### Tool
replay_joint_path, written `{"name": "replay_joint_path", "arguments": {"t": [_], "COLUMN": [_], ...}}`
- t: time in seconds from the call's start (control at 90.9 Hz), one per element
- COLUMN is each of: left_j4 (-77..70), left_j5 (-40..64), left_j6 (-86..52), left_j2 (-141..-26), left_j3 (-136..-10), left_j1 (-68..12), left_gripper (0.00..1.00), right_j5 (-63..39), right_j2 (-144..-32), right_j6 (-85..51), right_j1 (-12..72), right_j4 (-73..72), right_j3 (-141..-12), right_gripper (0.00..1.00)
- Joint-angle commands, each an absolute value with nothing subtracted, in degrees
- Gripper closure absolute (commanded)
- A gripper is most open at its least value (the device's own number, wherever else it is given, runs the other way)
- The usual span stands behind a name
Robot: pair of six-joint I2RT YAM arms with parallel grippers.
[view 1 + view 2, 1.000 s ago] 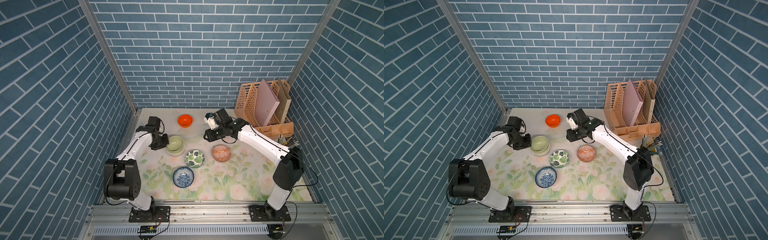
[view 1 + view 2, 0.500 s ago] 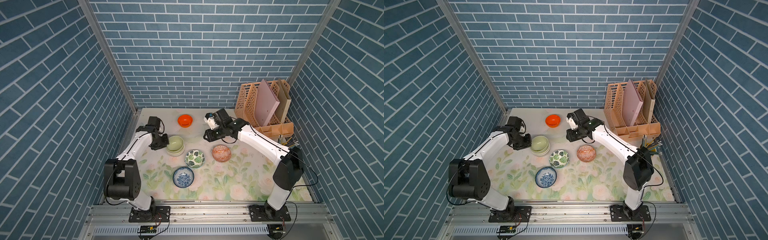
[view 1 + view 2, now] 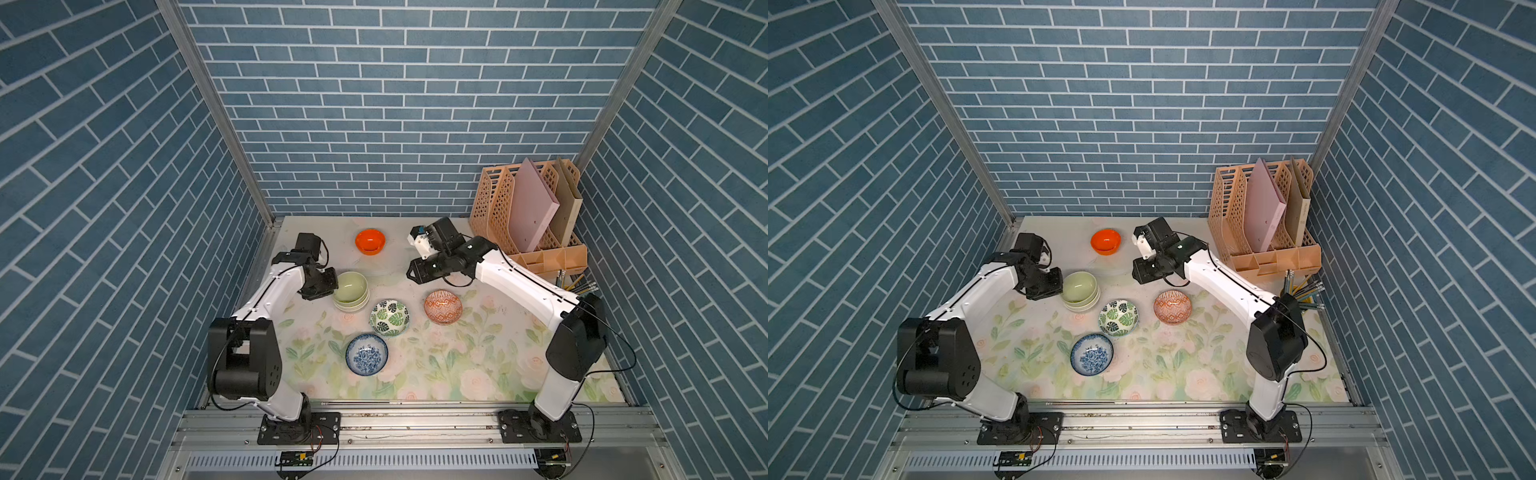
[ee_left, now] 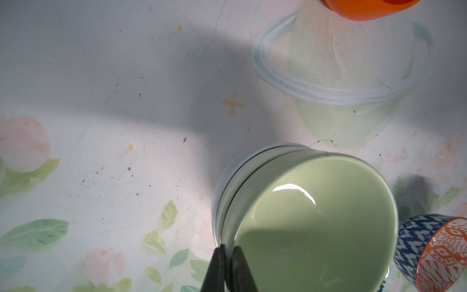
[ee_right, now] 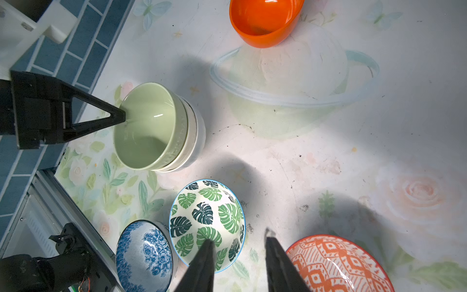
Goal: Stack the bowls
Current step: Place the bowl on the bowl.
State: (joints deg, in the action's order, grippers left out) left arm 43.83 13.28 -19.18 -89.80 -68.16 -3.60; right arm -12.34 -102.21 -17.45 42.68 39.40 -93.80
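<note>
**Both top views**
- Stack of three beside my left arm, with the green bowl [image 3: 351, 286] on top.
- The left gripper [image 3: 335, 284] meets that bowl's rim on the side facing the arm.
- Four bowls stand loose. The orange bowl [image 3: 370, 240] is far back and the leaf bowl [image 3: 389, 317] is near the stack. The patterned bowl [image 3: 443, 306] is beside the leaf bowl, and the blue bowl [image 3: 367, 360] is nearest the arm bases.
- The right gripper [image 3: 1136, 275] hangs between the orange bowl and the patterned bowl, touching nothing.
- The rack [image 3: 1229, 216] holds a pink folder [image 3: 1264, 208] and a brown one.
- Pencils [image 3: 1306, 286] stand just beside the rack; my arm hides their holder.

**Left wrist view**
- My fingers [image 4: 218, 260] are pressed together on the green bowl's wall, one inside and one outside.
- The green bowl is empty, and two paler rims show beneath it.

**Right wrist view**
- The right gripper's jaws are spread, with nothing between them.
- It sits above the gap between the leaf bowl and the patterned bowl.
- The green bowl sits in the cream bowl [image 5: 192, 126], and that sits in the white bowl [image 5: 201, 134].
- Every bowl in this view is empty.

**Step in hand, as I judge it**
- I am seating the green bowl on the stack. I cannot tell whether it sits level yet.
- I should let go only once it rests flat.
- I should part the jaws without dragging the rim, then draw straight back so the stack does not slide.
- The leaf bowl looks like the easiest next pick for my right arm.
</note>
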Motion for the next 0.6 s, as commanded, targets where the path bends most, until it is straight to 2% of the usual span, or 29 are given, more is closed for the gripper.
{"name": "replay_joint_path", "arguments": {"t": [0.0,0.044,0.209,0.275,0.385,0.594], "left_j4": [42.4,42.4,42.9,43.3,44.5,45.2], "left_j5": [15.2,15.2,12.9,12.6,12.2,9.9], "left_j6": [-18.5,-18.5,-18.4,-18.4,-18.4,-19.0], "left_j2": [-88.5,-88.5,-87.3,-86.3,-84.9,-80.2], "left_j3": [-67.7,-67.6,-68.3,-68.9,-70.8,-72.9], "left_j1": [-3.3,-3.3,-3.3,-3.3,-3.3,-3.3], "left_gripper": [0.93,0.89,0.59,0.53,0.48,0.46], "right_j5": [-13.1,-13.1,-13.1,-13.1,-13.2,-12.8], "right_j2": [-102.5,-102.6,-102.7,-102.7,-102.9,-105.1], "right_j6": [-15.2,-15.2,-15.2,-15.2,-15.2,-15.8], "right_j1": [42.5,42.5,42.5,42.5,42.5,42.5], "right_j4": [39.0,39.1,39.1,39.1,39.2,39.6], "right_j3": [-93.3,-93.3,-93.6,-93.6,-94.1,-96.6], "right_gripper": [0.62,0.62,0.62,0.61,0.6,0.6]}}
